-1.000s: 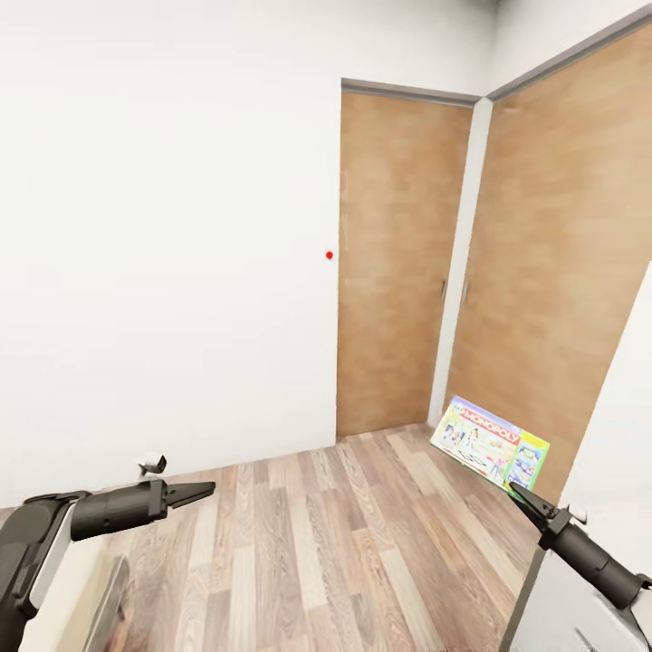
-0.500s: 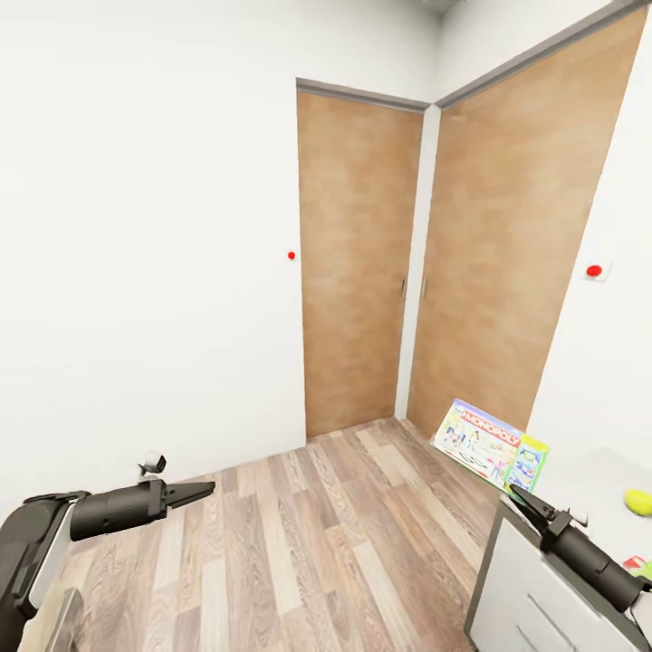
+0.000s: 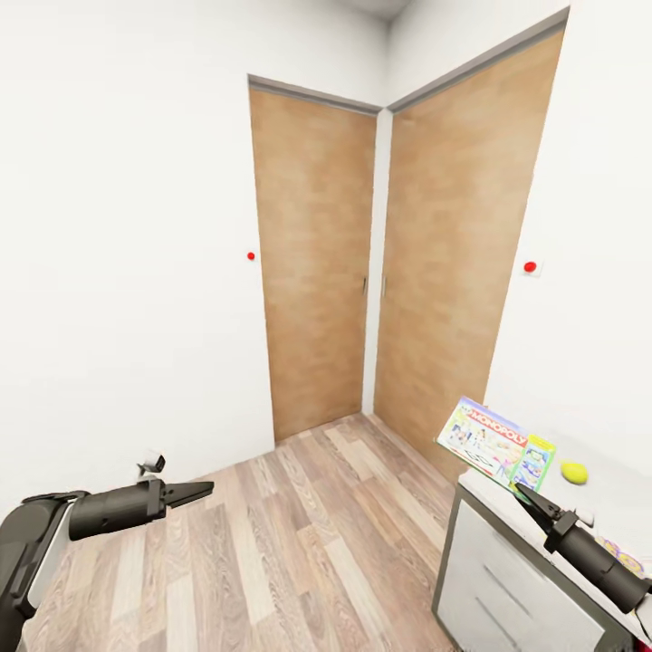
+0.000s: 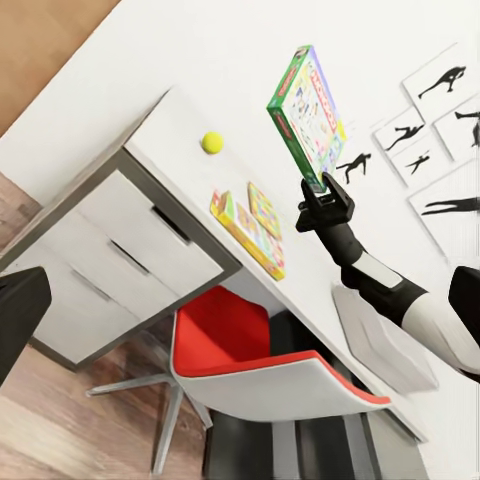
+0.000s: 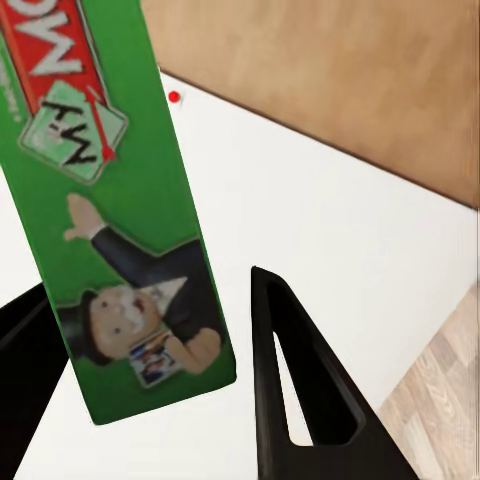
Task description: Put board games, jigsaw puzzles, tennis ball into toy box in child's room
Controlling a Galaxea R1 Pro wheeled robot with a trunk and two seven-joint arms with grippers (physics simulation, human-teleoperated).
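The right claw [image 3: 528, 497] is clamped on the lower edge of the Monopoly box [image 3: 493, 443], holding it up in the air, tilted, printed face toward the room, above the near end of the tabletop [image 3: 625, 507]. From the right wrist the box's green side [image 5: 120, 200] sits between the two dark fingers [image 5: 300, 390], pinched there.

The left claw [image 3: 201, 492] hangs out over the wooden floor [image 3: 299, 534], well apart from everything, its fingers spread wide apart with nothing between them.

On the tabletop the tennis ball [image 3: 573, 472] lies near the wall, just past the raised box. The left wrist view shows the ball [image 4: 211, 142] toward the drawer end, then the two jigsaw puzzles [image 4: 250, 222] flat by the front edge, one partly overlapping the other, and the grey toy box [image 4: 385, 340] further along, beyond the right arm. A red chair [image 4: 255, 360] stands at the desk, below the puzzles.

Two wooden doors [image 3: 317, 272] meet in the room's corner.
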